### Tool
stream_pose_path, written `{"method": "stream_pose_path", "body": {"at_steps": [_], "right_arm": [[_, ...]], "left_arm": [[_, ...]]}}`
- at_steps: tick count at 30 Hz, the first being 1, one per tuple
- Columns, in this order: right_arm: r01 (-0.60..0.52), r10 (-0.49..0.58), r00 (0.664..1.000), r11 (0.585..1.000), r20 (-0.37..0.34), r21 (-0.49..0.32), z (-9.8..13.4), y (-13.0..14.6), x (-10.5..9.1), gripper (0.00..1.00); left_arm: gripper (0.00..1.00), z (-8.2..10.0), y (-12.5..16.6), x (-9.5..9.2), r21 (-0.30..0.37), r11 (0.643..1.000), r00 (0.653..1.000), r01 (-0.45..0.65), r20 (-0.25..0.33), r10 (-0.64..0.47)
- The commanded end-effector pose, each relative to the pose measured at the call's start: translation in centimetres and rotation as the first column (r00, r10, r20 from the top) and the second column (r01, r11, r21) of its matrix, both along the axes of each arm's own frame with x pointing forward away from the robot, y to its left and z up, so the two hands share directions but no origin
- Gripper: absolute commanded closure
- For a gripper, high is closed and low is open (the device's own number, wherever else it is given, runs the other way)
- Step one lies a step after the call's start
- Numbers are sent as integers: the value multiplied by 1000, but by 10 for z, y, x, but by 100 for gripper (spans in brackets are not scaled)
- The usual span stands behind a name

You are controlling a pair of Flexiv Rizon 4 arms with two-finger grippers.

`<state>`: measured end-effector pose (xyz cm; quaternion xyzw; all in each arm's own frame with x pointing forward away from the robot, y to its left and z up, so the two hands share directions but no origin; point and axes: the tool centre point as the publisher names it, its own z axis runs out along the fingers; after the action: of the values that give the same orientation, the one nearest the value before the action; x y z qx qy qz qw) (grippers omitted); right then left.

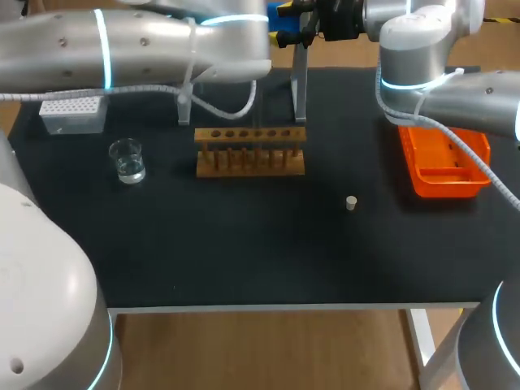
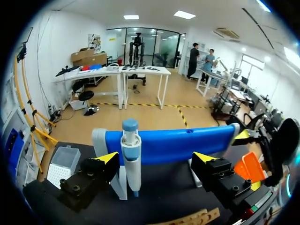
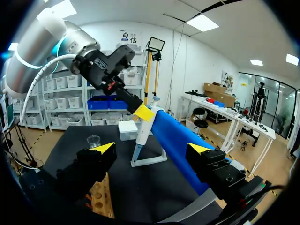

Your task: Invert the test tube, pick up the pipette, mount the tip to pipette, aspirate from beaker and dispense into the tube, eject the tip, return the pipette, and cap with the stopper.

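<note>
The blue-and-white pipette (image 2: 131, 154) hangs upright on the blue bar of its stand (image 2: 178, 143) at the back of the table. My left gripper (image 2: 154, 159) is open around it; the pipette sits close to one yellow fingertip (image 2: 108, 157), with a wide gap to the other. My right gripper (image 3: 152, 150) is open and empty at the end of the bar (image 3: 173, 140), looking along it at the pipette (image 3: 143, 129). The beaker (image 1: 127, 160), tip box (image 1: 73, 114), wooden rack (image 1: 250, 150) and stopper (image 1: 351, 203) stand on the black table. I cannot make out the test tube.
An orange tray (image 1: 443, 158) lies at the right side of the table. The stand's legs (image 1: 301, 89) rise just behind the rack. Both arms cross above the table's back edge, and my right gripper (image 1: 305, 20) is beside the bar.
</note>
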<state>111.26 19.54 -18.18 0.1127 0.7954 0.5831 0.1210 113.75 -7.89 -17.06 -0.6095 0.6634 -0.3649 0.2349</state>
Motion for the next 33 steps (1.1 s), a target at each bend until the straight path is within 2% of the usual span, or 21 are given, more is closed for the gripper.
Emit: {"method": "stream_pose_path", "body": {"at_steps": [1,5,7,8,9,11,13,14,17,21,23,25,26,33], "right_arm": [[-2,2,1000,1000,-2,-3,1,-1,0,0],[-2,2,1000,1000,-2,-3,1,-1,0,0],[-2,2,1000,1000,-2,-3,1,-1,0,0],[-2,2,1000,1000,-2,-3,1,-1,0,0],[-2,2,1000,1000,-2,-3,1,-1,0,0],[-2,2,1000,1000,-2,-3,1,-1,0,0],[-2,2,1000,1000,-2,-3,1,-1,0,0],[-2,2,1000,1000,-2,-3,1,-1,0,0],[-2,2,1000,1000,-2,-3,1,-1,0,0],[-2,2,1000,1000,-2,-3,1,-1,0,0],[-2,2,1000,1000,-2,-3,1,-1,0,0],[-2,2,1000,1000,-2,-3,1,-1,0,0],[-2,2,1000,1000,-2,-3,1,-1,0,0],[-2,2,1000,1000,-2,-3,1,-1,0,0]], "left_arm": [[0,6,13,-27,-115,978,981,172,113,-159],[0,16,12,-40,-107,959,957,262,160,-243],[0,21,10,-46,-107,934,928,341,197,-316],[0,23,9,-49,-97,935,928,341,194,-318],[0,26,9,-53,-101,922,912,373,222,-344],[0,28,6,-59,-87,909,899,407,218,-381],[0,32,4,-66,-88,881,867,464,247,-432],[0,33,3,-69,-73,880,865,470,235,-443],[0,37,-2,-76,-70,844,827,531,258,-499],[0,41,-7,-89,-66,788,766,612,299,-569],[0,43,-11,-95,-53,758,734,650,301,-608],[0,44,-16,-102,-44,714,687,699,320,-653],[0,44,-17,-103,-41,712,685,701,316,-656],[0,41,-28,-125,5,604,561,797,365,-743]]}}
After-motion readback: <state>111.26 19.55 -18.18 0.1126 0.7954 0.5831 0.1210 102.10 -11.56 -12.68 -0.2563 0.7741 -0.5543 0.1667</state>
